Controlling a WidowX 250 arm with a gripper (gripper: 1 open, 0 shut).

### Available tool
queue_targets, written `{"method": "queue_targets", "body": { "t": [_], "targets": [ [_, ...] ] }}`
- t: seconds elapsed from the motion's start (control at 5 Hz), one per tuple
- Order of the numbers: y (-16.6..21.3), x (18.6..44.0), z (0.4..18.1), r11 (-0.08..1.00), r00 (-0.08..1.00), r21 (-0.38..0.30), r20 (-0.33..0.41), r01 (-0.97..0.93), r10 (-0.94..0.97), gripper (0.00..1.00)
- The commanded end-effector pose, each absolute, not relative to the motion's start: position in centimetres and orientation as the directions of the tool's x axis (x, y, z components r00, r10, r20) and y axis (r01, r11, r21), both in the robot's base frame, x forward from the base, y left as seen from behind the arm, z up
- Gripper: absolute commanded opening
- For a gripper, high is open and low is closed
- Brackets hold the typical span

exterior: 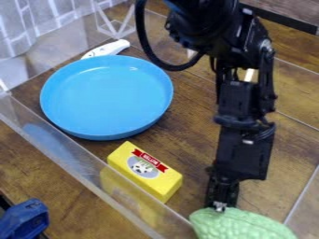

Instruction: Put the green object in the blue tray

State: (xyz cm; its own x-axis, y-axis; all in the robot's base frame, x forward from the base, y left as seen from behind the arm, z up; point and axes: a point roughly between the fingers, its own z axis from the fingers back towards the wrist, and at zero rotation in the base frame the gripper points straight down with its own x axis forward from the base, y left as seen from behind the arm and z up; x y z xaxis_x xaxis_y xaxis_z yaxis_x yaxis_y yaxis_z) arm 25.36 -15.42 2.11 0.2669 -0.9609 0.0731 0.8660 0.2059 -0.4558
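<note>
The green object [245,227], a pale bumpy toy vegetable, lies at the bottom edge of the view, to the right of the yellow box. My gripper [222,207] hangs from the black arm and points straight down. Its narrow fingertips are shut together and rest at the green object's upper left edge, with nothing visibly between them. The blue tray [62,119], a wide round shallow dish, sits empty on the wooden table at the left, well away from the gripper.
A yellow box with a red label [142,171] lies between the tray and the green object. A white item [107,49] sits behind the tray. A clear plastic wall [62,159] runs along the near left side, with a dark blue object [21,220] at the bottom left corner.
</note>
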Motion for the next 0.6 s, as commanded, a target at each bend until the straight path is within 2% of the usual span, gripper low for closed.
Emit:
{"method": "queue_targets", "body": {
  "t": [0.0, 0.4],
  "targets": [
    [-15.08, 26.17, 3.71, 0.205, 0.27, -0.419, 0.101, 0.885, -0.958, 0.0],
    [-14.72, 26.38, 3.92, 0.2, 0.261, -0.422, 0.091, 0.884, -0.961, 0.0]
  ]
}}
